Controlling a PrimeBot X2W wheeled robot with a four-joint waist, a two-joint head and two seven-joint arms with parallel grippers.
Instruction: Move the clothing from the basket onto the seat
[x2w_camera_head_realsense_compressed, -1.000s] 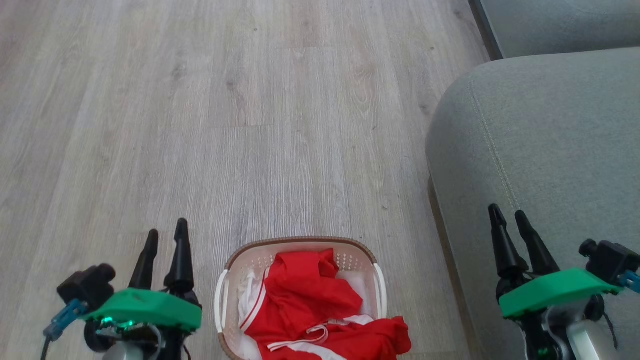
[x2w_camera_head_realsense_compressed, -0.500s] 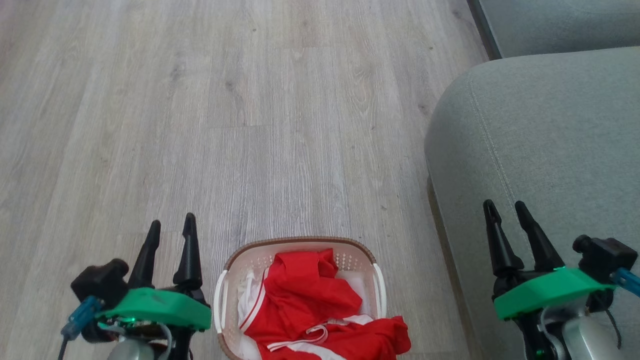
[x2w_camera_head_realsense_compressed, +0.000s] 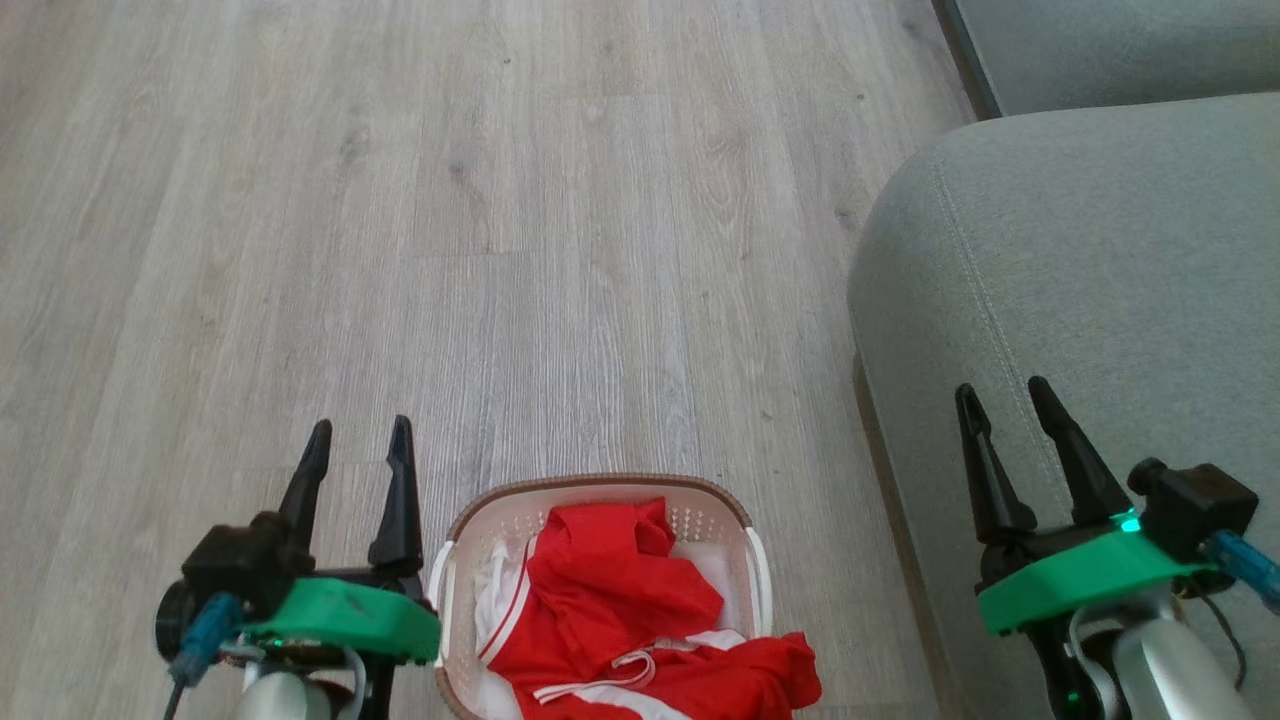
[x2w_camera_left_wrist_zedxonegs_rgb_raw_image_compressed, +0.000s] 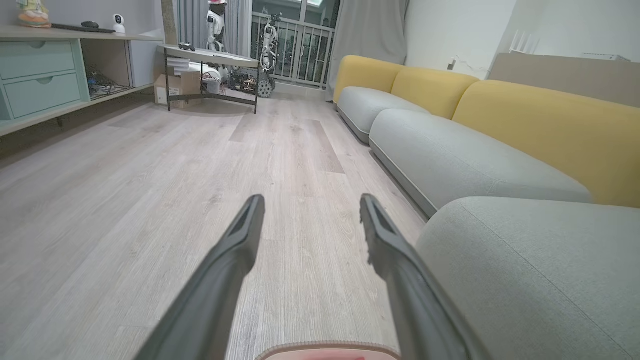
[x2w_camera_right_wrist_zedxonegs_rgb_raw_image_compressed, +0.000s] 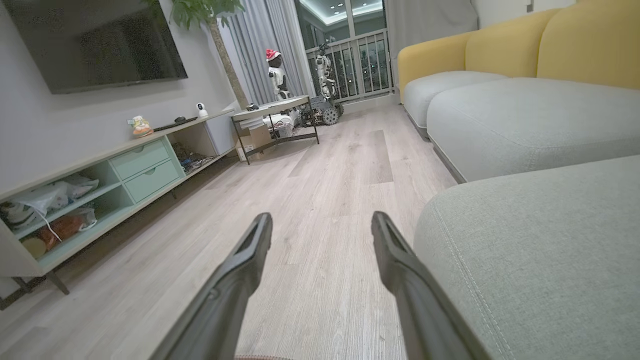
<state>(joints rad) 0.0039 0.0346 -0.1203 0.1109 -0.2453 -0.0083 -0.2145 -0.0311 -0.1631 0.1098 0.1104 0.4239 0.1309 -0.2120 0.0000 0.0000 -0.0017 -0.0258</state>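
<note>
Counts: 1 basket (x2w_camera_head_realsense_compressed: 600, 487), 1 heap of red clothing (x2w_camera_head_realsense_compressed: 610, 590) inside it, how many pieces is hard to tell, white stripes and trim show plus some white cloth under the red. There are 2 grippers with 2 dark fingers each. 2 grey-green cushions in head view: the big near seat (x2w_camera_head_realsense_compressed: 1100, 260) and a second cushion (x2w_camera_head_realsense_compressed: 1120, 45) at top right.

The basket sits on the wood floor (x2w_camera_head_realsense_compressed: 500, 250) at bottom centre, just beside the seat's left edge, not touching it. The clothing lies in the basket, and one red fold hangs over its right near rim.

The left gripper (x2w_camera_head_realsense_compressed: 361, 423) is just beside the basket's left handle, fingers spread wide and nothing between them, tips pointing up the view over bare floor. It is near the clothing, no contact. In the left wrist view the basket's brown rim shows at the bottom edge between the fingers.

The right gripper (x2w_camera_head_realsense_compressed: 1002, 386) is over the seat near its left edge, fingers spread wide too and nothing held. It is well apart from the basket and clothing, which lie to its lower left
</note>
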